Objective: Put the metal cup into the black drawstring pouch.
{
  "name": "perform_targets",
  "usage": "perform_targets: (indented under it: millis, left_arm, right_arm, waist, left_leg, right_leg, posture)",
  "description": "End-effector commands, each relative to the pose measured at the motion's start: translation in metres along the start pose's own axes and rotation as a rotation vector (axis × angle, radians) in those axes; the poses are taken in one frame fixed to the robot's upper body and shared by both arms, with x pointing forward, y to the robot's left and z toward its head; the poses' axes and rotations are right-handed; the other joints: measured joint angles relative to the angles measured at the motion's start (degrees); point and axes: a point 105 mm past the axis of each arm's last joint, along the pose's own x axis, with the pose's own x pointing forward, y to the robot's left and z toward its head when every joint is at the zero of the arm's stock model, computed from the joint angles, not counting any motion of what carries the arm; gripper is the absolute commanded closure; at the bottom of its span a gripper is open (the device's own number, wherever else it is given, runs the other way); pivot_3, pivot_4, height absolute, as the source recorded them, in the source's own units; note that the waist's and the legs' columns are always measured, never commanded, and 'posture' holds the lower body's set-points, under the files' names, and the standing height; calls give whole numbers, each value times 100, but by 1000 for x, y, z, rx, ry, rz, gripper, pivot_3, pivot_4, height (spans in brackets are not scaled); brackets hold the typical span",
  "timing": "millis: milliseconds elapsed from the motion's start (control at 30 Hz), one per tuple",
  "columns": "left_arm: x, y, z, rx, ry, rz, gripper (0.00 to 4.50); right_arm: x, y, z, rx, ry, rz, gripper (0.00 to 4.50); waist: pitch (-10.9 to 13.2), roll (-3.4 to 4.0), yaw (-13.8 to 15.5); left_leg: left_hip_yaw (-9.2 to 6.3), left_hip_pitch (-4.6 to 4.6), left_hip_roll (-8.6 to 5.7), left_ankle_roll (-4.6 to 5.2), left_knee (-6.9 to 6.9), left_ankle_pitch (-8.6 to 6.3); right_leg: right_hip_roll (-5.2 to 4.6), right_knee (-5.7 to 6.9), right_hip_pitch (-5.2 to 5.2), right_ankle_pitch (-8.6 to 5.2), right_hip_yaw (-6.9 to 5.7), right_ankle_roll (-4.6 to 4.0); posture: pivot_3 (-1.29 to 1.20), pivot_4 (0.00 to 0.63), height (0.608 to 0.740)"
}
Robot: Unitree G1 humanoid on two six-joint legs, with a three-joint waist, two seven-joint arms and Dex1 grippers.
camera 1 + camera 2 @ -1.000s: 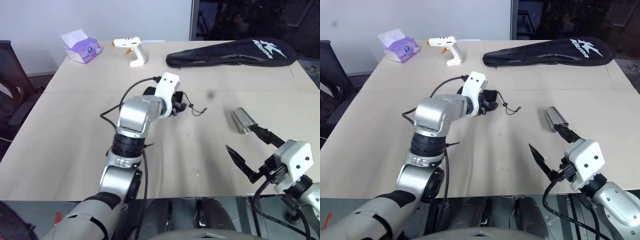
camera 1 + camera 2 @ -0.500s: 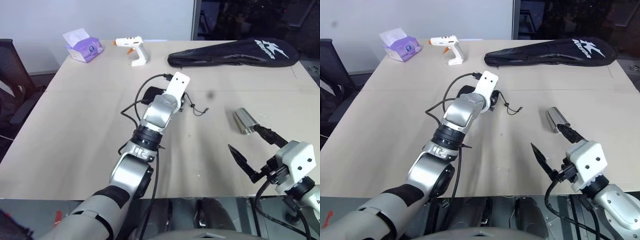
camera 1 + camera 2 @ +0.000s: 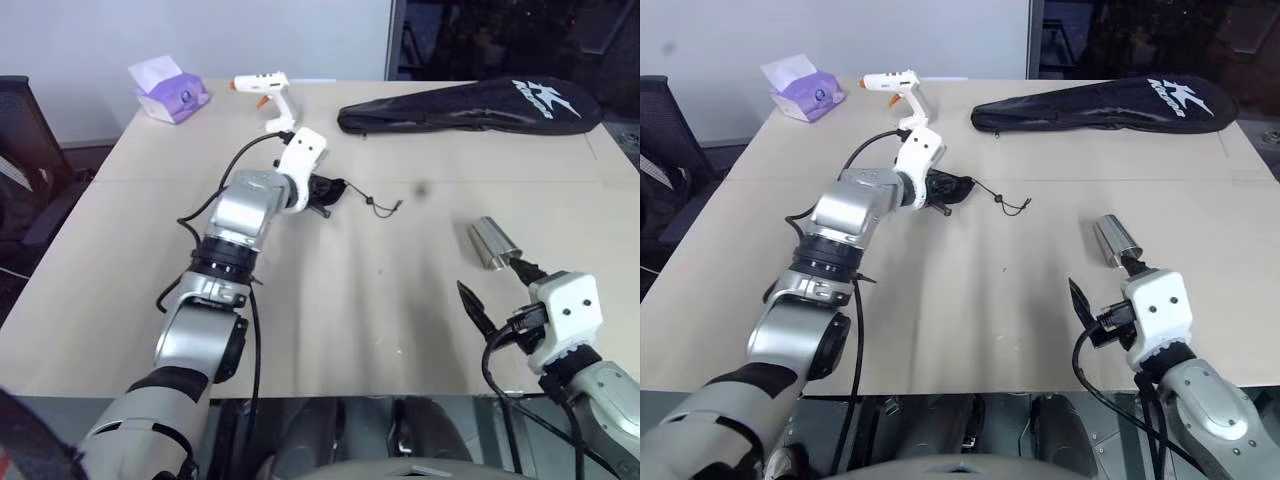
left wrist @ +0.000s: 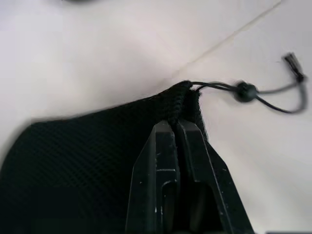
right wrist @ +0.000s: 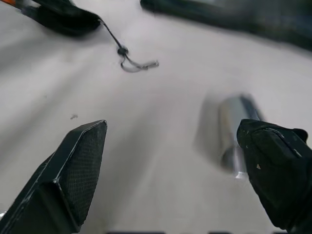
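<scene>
Your left end effector (image 4: 176,127) is pinched closed on the black drawstring pouch (image 4: 97,146), gripping the fabric right at the gathered mouth where the cord comes out. Before you lift, check that you hold one lip of the opening and not both layers, or the mouth won't gape for the cup. Raise it gently, and let the cord (image 3: 372,203) trail free on the desk (image 3: 330,300).

Your right end effector (image 5: 180,161) has its fingers spread wide and holds nothing. The metal cup (image 3: 490,243) lies on its side on the desk just beyond it, with one fingertip already near its end. Straddle the cup across its body (it looks slick and likely to roll) and close squarely.

The left wrist view shows the exact bite on the pouch's hem, which the head views hide behind the wrist housing. The head views show that pouch and cup lie well apart, with the glue gun (image 3: 268,95), tissue box (image 3: 168,90) and racket bag (image 3: 470,102) far behind.
</scene>
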Motion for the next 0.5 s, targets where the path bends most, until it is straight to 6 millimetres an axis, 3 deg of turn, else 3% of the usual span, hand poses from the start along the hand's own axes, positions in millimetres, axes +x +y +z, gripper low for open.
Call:
perform_targets:
  millis: [33,100,167,267,367,500]
  left_arm:
    - [-26,-25,20,-7,-115,-305,4441]
    - [-40,-27,2,123,-95,-368,4441]
    - [-51,-20,-23,276,-29,-370,4441]
    - [-60,-14,-38,331,11,-381,4441]
    - [-65,-12,-42,334,10,-361,3565]
    - [-65,-10,-42,397,-1,-276,1810]
  right_arm:
    - [11,-6,-5,79,29,-61,0]
    - [18,-2,-2,77,14,-35,0]
    - [20,15,12,71,-52,72,0]
    - [13,37,27,-13,-124,211,0]
    - [4,57,29,-96,-149,380,0]
    - [4,57,30,-148,-156,444,0]
  waist:
    - [0,2,-13]
    - [-2,7,-45]
    - [-7,16,-150]
    - [-5,18,-150]
    - [-5,15,-96]
    - [-6,11,-116]
  left_leg:
    - [3,1,-2,1,0,0]
    - [5,1,-2,1,-2,0]
    - [14,10,0,1,-13,0]
    - [16,16,6,-3,-27,2]
    - [6,4,3,0,-19,1]
    - [9,4,-3,17,-10,-8]
  right_leg:
    - [-1,1,-1,0,4,0]
    - [0,1,-2,0,5,-1]
    - [0,0,-3,0,16,-2]
    - [7,3,-10,-1,22,-4]
    - [5,-1,-8,-1,5,-4]
    - [-1,-5,0,0,7,0]
  posture:
    - [0,150,740]
    - [0,150,740]
    - [0,150,740]
    - [0,150,740]
    - [0,150,740]
    - [0,150,740]
